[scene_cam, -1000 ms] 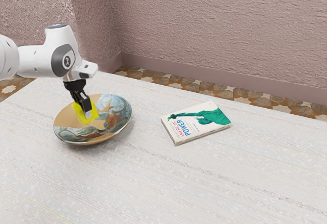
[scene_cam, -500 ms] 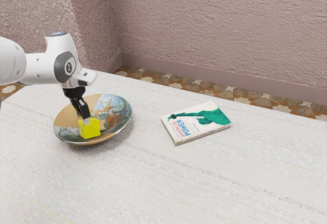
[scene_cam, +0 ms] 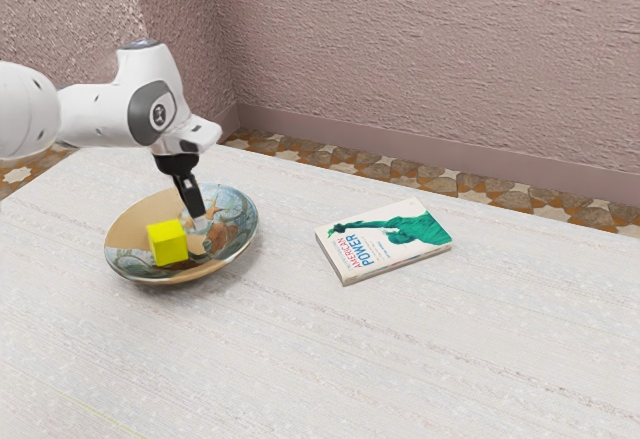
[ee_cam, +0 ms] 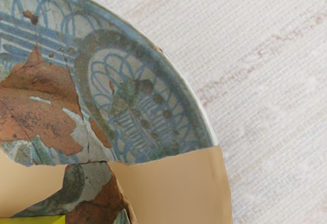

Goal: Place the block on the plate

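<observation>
The block (scene_cam: 168, 244) is sitting toward the exterior view's eight o'clock on the plate (scene_cam: 128, 217), looking light and hard, wanting a flat-side pinch; whether the end effector (scene_cam: 197, 221) is spread, I cannot tell.

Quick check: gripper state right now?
Black gripper: holding nothing; yellow cubic block sits on the round patterned plate. Open or closed cannot be told.

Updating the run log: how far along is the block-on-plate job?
Done, by the look of it: the yellow block sits within the rim of the plate, as the task wants.
In hand: nothing; the gripper hangs over the plate beside the block, with a gap between them in the exterior view.
Left: probably just backing the gripper away from the plate.
</observation>
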